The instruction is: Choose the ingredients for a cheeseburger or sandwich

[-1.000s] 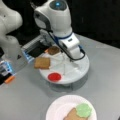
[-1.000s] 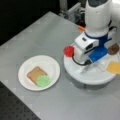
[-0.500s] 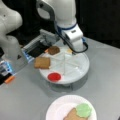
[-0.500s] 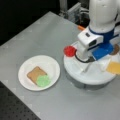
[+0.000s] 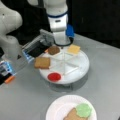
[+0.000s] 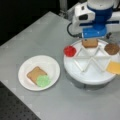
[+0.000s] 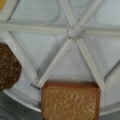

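Two toy pieces already on the white paper plate (image 6: pixel 52 65): a tan toast square (image 6: pixel 34 74) with a green disc (image 6: pixel 43 80) lying over one corner of it; same pair in a front view at bottom, toast (image 5: pixel 72 115) under disc (image 5: pixel 84 110), plate rim (image 5: pixel 53 108) nearby. No top slice, red layer or cheese on that stack.

Four pieces left in the white round divided tray (image 6: pixel 86 77), each in its own wedge compartment: second toast square (image 6: pixel 90 43), red disc (image 6: pixel 70 50), dark brown patty (image 6: pixel 111 48), yellow-orange cheese square (image 6: pixel 114 67). Same four in a front view: toast (image 5: pixel 42 62) at the tray's left edge, red disc (image 5: pixel 54 76) toward bottom, patty (image 5: pixel 53 50) and cheese (image 5: pixel 73 49) toward top, tray rim (image 5: pixel 83 71) to the right. Two compartments without any piece.

Hanging over the tray's far side in both front views, the arm's white and blue wrist, directly above the second toast and patty. End effector itself hidden behind the wrist housing; whether released or clenched, cannot tell. Nothing visibly held.

From the wrist view, looking straight down on the tray's hub and spokes (image 7: pixel 75 31), toast (image 7: pixel 71 101) at bottom centre, patty (image 7: pixel 7 66) at left edge. Grey desk (image 6: pixel 37 35) beneath plate and tray.
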You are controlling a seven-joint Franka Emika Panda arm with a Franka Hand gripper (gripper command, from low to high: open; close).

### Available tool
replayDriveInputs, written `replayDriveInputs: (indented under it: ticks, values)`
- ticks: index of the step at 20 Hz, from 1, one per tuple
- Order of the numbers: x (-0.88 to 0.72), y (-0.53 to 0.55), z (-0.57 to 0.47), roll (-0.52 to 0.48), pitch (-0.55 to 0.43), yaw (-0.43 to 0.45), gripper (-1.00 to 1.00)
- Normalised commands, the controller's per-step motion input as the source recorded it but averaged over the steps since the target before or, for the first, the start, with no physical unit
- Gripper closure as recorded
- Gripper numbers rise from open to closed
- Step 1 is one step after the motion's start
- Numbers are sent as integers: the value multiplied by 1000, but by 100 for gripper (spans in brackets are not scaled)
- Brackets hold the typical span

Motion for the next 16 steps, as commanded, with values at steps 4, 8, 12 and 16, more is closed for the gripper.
replayDriveInputs:
  ticks: [4, 8, 12, 16]
  values:
    - [49, -147, 69, -206, 59, -349, -100]
    - [152, -187, 26, -65, 100, -162, -100]
    - [237, -207, 33, 34, 80, -183, -100]
    - [223, -163, 7, 59, 53, -248, -100]
